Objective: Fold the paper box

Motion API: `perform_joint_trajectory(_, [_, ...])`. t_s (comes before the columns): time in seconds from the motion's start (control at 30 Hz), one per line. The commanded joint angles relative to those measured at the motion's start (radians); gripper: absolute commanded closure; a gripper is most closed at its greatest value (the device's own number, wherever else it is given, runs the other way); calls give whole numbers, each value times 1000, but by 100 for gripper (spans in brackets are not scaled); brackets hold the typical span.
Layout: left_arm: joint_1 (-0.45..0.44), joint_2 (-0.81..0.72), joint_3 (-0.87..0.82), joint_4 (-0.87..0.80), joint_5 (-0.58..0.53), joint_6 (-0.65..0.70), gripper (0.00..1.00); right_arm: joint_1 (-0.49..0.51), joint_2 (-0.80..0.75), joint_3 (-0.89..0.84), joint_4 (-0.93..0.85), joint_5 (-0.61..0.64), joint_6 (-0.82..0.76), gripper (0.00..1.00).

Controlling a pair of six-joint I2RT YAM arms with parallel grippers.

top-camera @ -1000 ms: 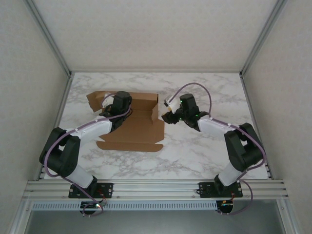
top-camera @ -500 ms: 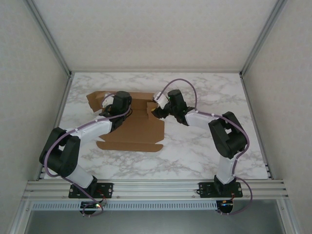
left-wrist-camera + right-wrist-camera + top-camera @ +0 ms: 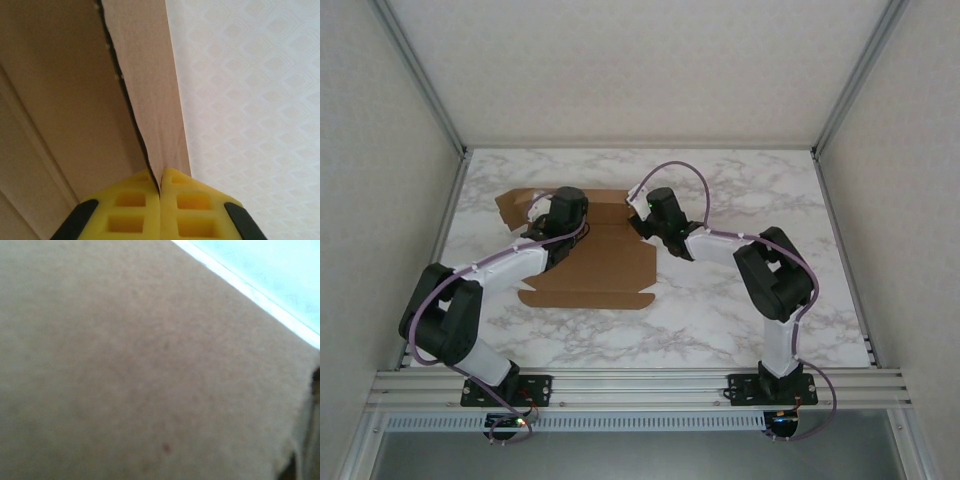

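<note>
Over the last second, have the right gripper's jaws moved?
Yes. The right gripper swung left: its jaws were over bare table beside the paper box and are now at the box's right edge.

The paper box (image 3: 150, 365) is a blurry brown smear in the right wrist view. From above, the right hand (image 3: 640, 224) hides its own fingertips, so can't tell its grip.

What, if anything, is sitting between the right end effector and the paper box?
Nothing visible. The right end effector is right at the right flap of the paper box, with cardboard close in its wrist view. The left end effector is shut on another flap.
</note>
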Motion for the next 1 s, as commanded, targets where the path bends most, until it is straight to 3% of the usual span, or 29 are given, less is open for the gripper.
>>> perform_joint_trajectory(0.0, [6, 5, -49, -206, 45, -21, 100, 6, 28, 45, 3, 143, 89, 61])
perform_joint_trajectory(0.47, [-6, -4, -40, -213, 59, -64, 100, 24, 98, 120, -40, 242, 184, 63])
perform_joint_trajectory(0.53, [-6, -6, -40, -216, 58, -66, 100, 25, 107, 127, -46, 264, 195, 68])
perform_joint_trajectory(0.63, [-6, -11, -36, -224, 50, -66, 100, 26, 117, 141, -67, 289, 202, 83])
perform_joint_trajectory(0.97, [-7, -11, -3, -262, 50, -81, 100, 52, 172, 256, -215, 488, 196, 99])
